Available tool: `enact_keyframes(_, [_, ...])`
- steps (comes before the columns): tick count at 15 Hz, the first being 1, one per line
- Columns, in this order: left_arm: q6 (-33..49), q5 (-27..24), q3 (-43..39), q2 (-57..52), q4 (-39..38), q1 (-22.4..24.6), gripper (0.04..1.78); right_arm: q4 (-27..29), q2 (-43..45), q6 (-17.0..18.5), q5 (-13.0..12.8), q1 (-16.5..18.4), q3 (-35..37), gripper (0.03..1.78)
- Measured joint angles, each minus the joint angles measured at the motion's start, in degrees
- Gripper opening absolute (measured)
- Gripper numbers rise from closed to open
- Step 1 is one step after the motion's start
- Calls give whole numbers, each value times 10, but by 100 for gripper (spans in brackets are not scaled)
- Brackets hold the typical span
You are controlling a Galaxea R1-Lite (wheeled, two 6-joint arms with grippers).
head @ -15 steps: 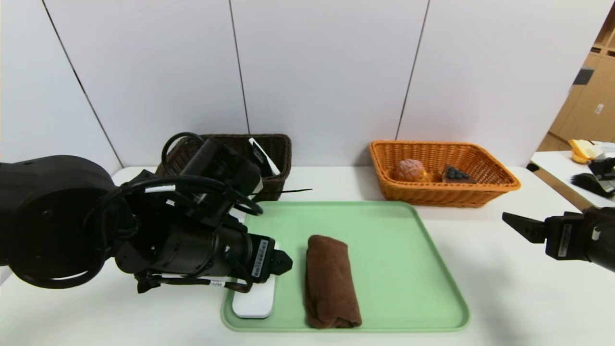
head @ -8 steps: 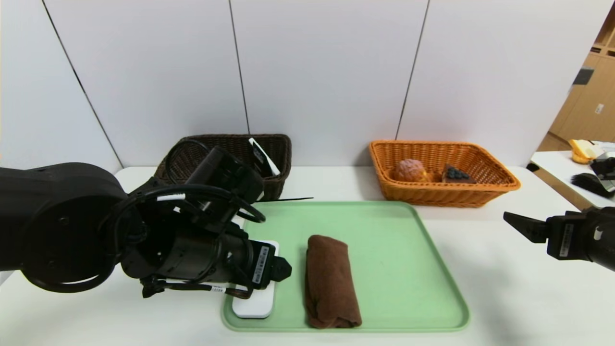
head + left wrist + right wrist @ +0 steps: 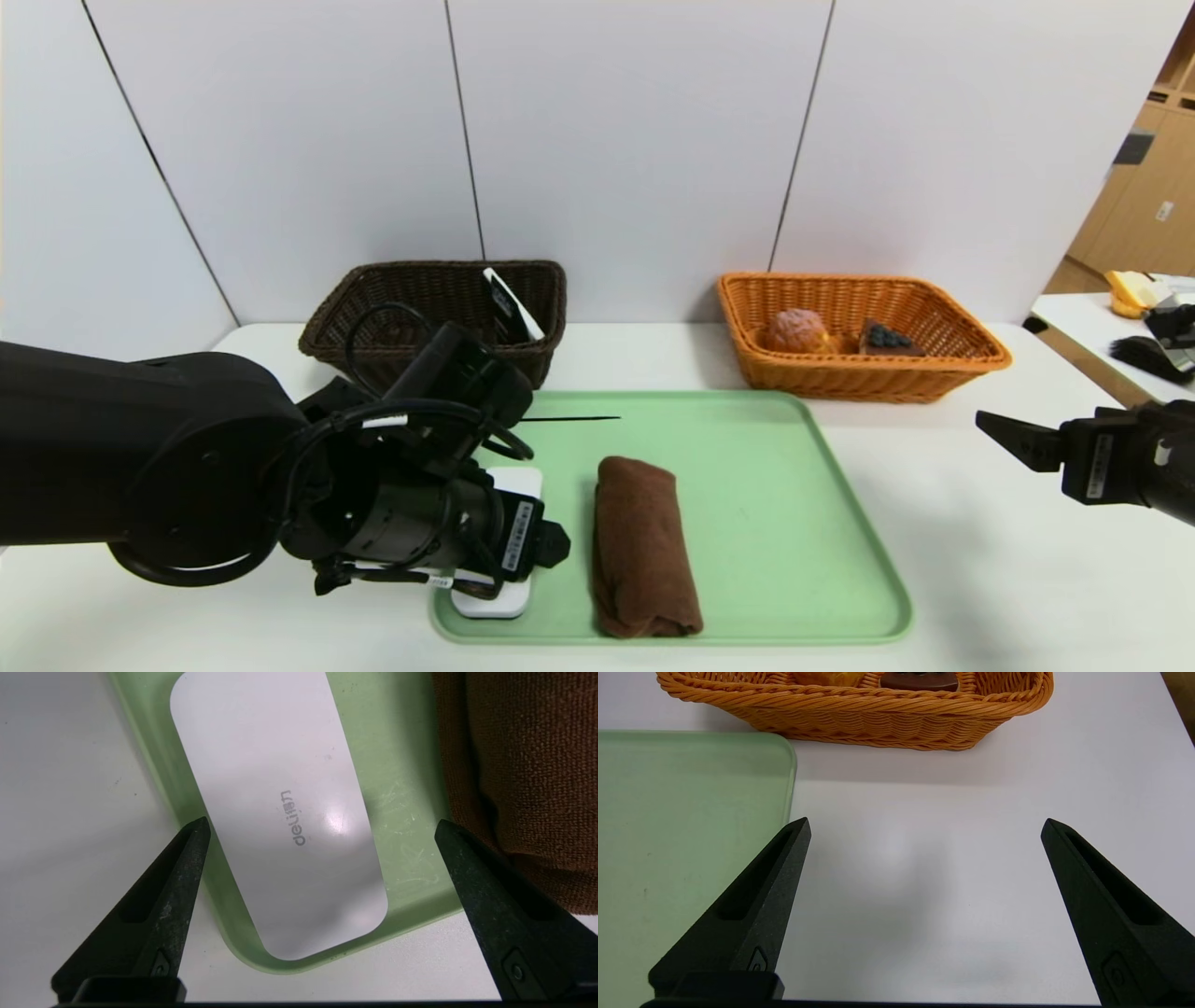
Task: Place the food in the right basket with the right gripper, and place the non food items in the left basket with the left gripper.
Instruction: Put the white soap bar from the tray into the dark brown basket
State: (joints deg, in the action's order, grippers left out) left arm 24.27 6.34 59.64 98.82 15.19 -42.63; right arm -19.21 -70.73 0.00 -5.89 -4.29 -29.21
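Left tool [image 3: 320, 828]: fingers spread to full width, holding nothing, poised over the flat white case [image 3: 280, 812], which lies between the two fingertips without visible contact. One fingertip [image 3: 198, 833] stands over the near left rim of the green tray [image 3: 411, 812]; the other is just beside the rolled brown towel [image 3: 528, 779]. The case, printed "deli", lies in the tray's near left corner, slightly skewed to the rim. In the head view the left tool [image 3: 546, 546] points toward the towel [image 3: 644, 546], with the black left arm reaching in low from the left edge across the white tabletop [image 3: 980, 560], its wrist cabling looped above the case [image 3: 490, 597].

Right tool [image 3: 924, 828]: fingers likewise spread wide and empty, hanging over bare tabletop between the tray's right edge [image 3: 691, 812] and the orange basket [image 3: 859, 718]. In the head view it [image 3: 1004, 434] sits at the right edge, well apart from the tray [image 3: 747, 448].

The orange basket [image 3: 859, 373] holds the sugary bun [image 3: 796, 329] and the chocolate cake slice [image 3: 887, 339]. The dark brown basket [image 3: 373, 299], behind the left arm, holds a black tube [image 3: 509, 303] leaning against its right wall.
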Motion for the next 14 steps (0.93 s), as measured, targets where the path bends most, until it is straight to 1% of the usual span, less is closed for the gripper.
enact_keyframes(8, [-4, 4, -45, 19, -79, 0, 169, 0, -4, 0, 0, 0, 1, 170])
enact_keyframes(14, [-5, 6, -50, 18, -80, 0, 169, 0, -4, 1, 0, 0, 3, 170])
